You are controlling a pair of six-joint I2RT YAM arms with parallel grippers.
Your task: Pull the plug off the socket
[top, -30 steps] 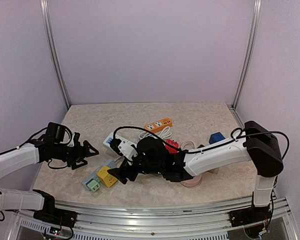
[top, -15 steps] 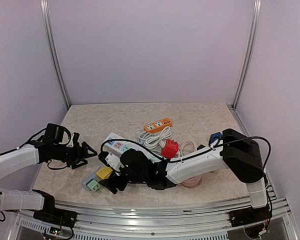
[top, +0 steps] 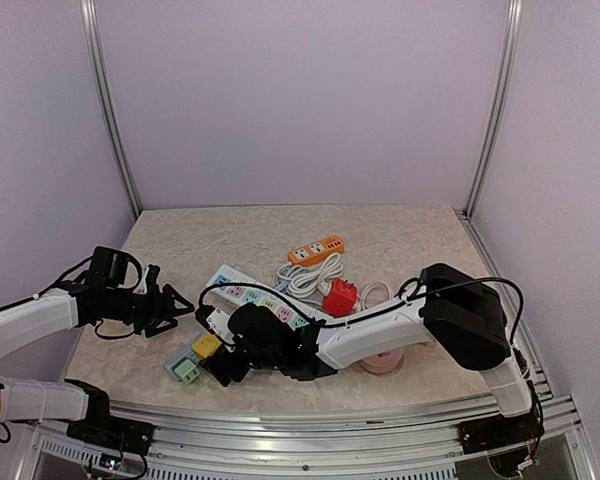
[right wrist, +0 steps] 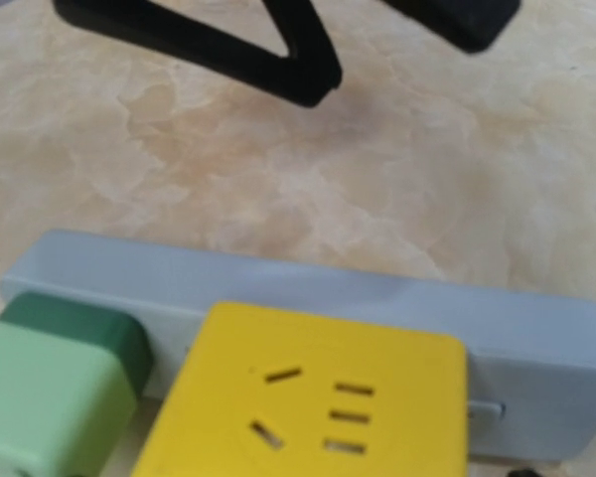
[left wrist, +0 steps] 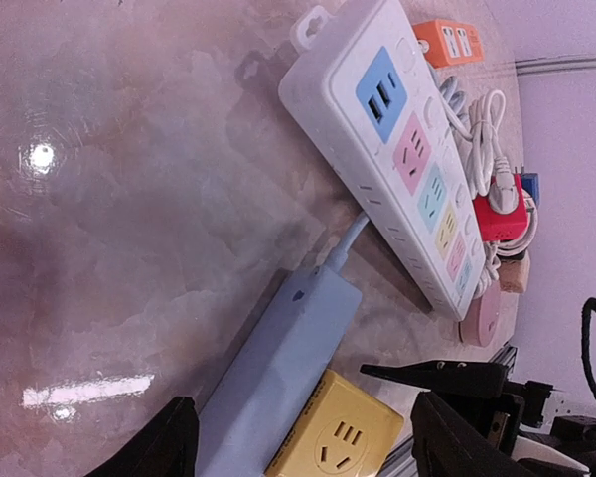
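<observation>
The yellow plug is seated in the grey strip, lower left of centre in the top view. It is judged light, rigid and tightly held, and is best pinched across its flat sides. The right gripper is spread wide just over it, apparently empty. The left gripper is part-open and empty.

- The left gripper shows two dark fingers spread wide at the bottom edge, gripping nothing.
- Between them in view lies a blue-grey socket strip with a yellow plug seated on it.
- Beyond it, a white power strip with coloured outlets slants across the marbled table.
- Further off are an orange strip, a coiled white cable and a red plug.
</observation>
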